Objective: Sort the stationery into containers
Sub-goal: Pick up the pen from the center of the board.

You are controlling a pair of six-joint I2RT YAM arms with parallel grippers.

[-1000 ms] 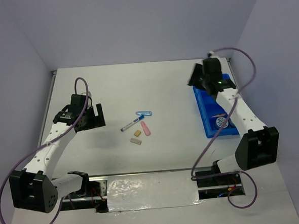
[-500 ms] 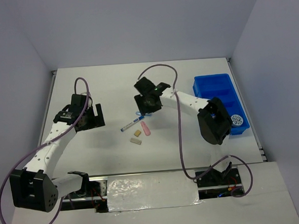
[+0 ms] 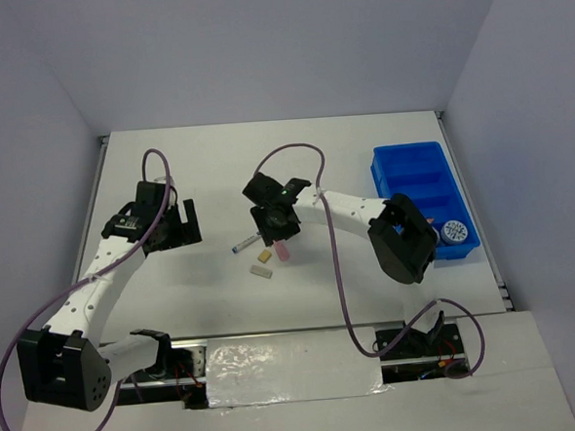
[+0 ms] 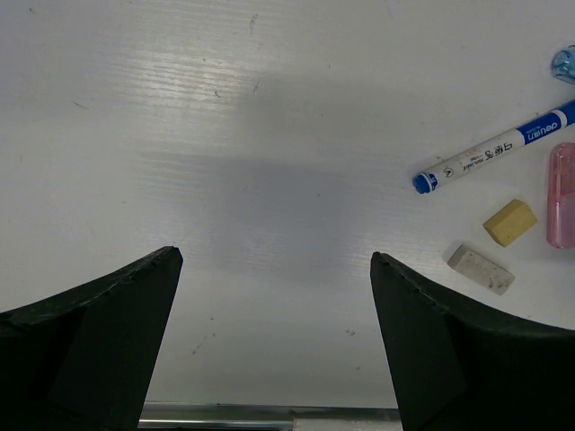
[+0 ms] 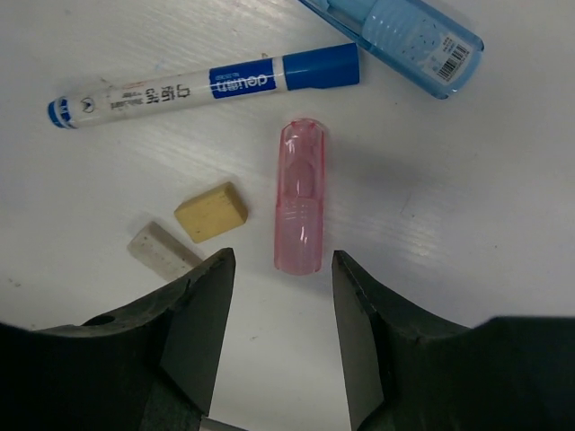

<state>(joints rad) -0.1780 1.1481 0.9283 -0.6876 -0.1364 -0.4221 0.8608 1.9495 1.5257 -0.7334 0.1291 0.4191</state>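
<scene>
Since a second ago the right hand (image 3: 273, 221) has been swung away from the bright blue rectangular plastic tray (image 3: 408, 158) at the right side of the white counter (image 3: 206, 162) and brought over the loose items at the middle; in the last half second it has been shifted a little nearer and to the left. The left hand (image 3: 174, 225) has not been moved.

In the right wrist view the right hand (image 5: 283, 260) is seen with its fingers apart, set astride the near end of the translucent pink short stick (image 5: 299, 197); contact cannot be told. Just left of the stick a tan eraser block (image 5: 211, 212) is laid near a pale grey eraser block (image 5: 162, 250). Beyond them the blue-and-white marker pen (image 5: 207, 85) is laid crosswise, and the light-blue translucent clip (image 5: 404, 36) is found at the far right.

From above, the clip is hidden by the right hand, and only one end of the marker pen (image 3: 242, 246) is left showing. The tray's near-left corner is covered by the right arm (image 3: 401, 240), with a round blue-white patterned disc (image 3: 454, 232) seen beside it in the nearest compartment.

The left hand (image 4: 274, 260) is held over bare counter with fingers apart and nothing between them, well left of the items.
</scene>
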